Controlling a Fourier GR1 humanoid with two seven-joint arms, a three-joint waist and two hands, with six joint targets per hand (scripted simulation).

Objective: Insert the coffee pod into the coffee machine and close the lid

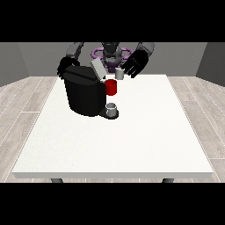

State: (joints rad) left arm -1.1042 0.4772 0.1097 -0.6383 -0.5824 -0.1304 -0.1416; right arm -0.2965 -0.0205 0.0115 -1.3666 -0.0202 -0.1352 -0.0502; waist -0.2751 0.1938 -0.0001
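The black coffee machine (83,94) stands on the left half of the table, with its grey lid (97,68) tilted up and open. A red part (111,87) shows at the machine's front, above a grey cup (112,109) on the drip tray. The small grey coffee pod (119,74) stands just behind the red part. The hand at the view's right (134,63) hovers beside the pod on its right, fingers spread; I cannot tell if they touch it. The hand at the view's left (65,67) sits behind the machine's far corner, partly hidden.
The white table (132,140) stretches wide towards the camera and to the right of the machine. Its front edge lies near the bottom of the scene. The robot's torso is behind the far edge.
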